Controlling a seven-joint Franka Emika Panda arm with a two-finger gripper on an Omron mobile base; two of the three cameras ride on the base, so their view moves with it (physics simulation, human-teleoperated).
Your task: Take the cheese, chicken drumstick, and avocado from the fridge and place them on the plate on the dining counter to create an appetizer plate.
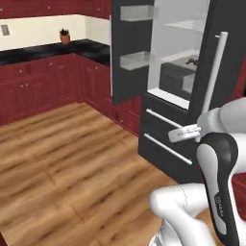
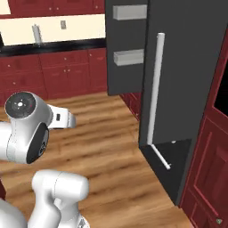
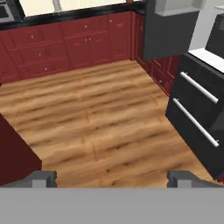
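Observation:
The fridge (image 1: 168, 57) stands with both upper doors swung open and shows a pale interior with glass shelves. Its left door (image 1: 130, 48) carries grey bins. Its right door (image 2: 178, 71) has a long white bar handle (image 2: 155, 89). Small brownish bits (image 1: 192, 61) lie on a middle shelf, likely the chicken drumstick and avocado. The cheese, plate and dining counter are out of view. My gripper (image 3: 113, 178) is open with nothing between its tips. It hangs over the wooden floor, well short of the fridge's lower drawers (image 3: 197, 113).
Red cabinets (image 1: 43, 86) under a black wall counter (image 1: 48, 50) line the back, with a potted plant (image 1: 64, 36) on top. A dark red block (image 3: 15, 153) sits close on the hand view's left. Wooden floor (image 1: 72, 158) lies open before the fridge.

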